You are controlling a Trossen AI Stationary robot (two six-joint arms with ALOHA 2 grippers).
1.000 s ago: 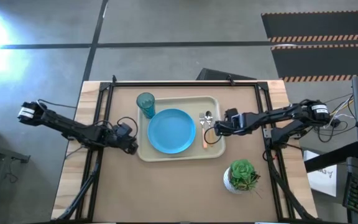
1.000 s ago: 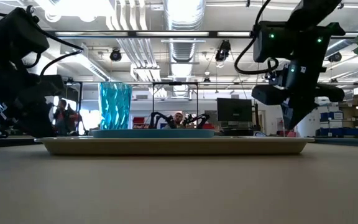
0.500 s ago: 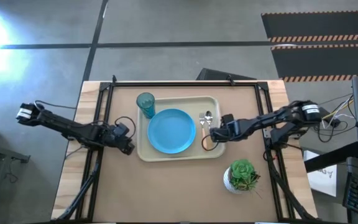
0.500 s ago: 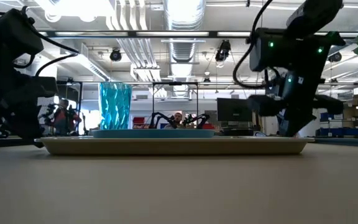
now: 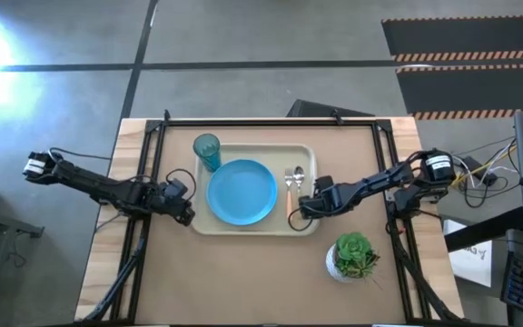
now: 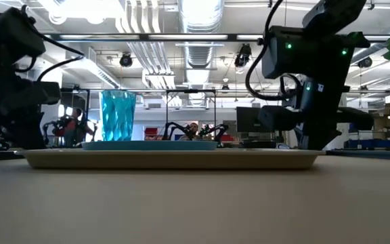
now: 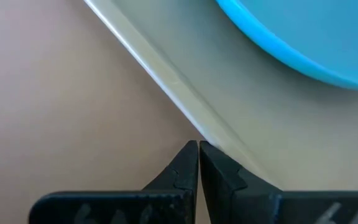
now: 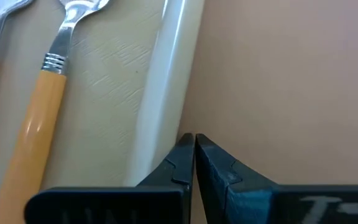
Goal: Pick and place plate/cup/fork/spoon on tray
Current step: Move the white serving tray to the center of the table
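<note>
A large cream-beige tray (image 5: 254, 225), rectangular with rounded corners and a smooth raised rim, is seen lying flat on the matte brown table (image 5: 243, 282). A round, flat sky-blue plate (image 5: 241, 191) with a smooth surface is set in the middle of the tray and takes up about half of its width. A small translucent teal-blue cup (image 5: 207, 151), ribbed along its wall, is stood upright in the tray's far left corner, just beside the plate. Two slim pieces of cutlery with glossy orange handles and shiny metal heads are laid side by side along the tray's right part: the fork (image 5: 291, 190) nearer the plate and the spoon (image 5: 299, 175) nearer the rim. In the right wrist view the nearer handle is joined to its metal neck by a ridged collar. The left gripper (image 5: 189, 215) is held low against the tray's left rim with its dark fingers (image 7: 188, 167) pressed together on nothing. The right gripper (image 5: 300, 210) is held at the tray's right rim with its fingers (image 8: 182, 163) likewise pressed together and empty, their tips at the rim's outer edge. A green leafy plant (image 5: 353, 253) in a white pot is stood on the table near the right arm, apart from the tray.
</note>
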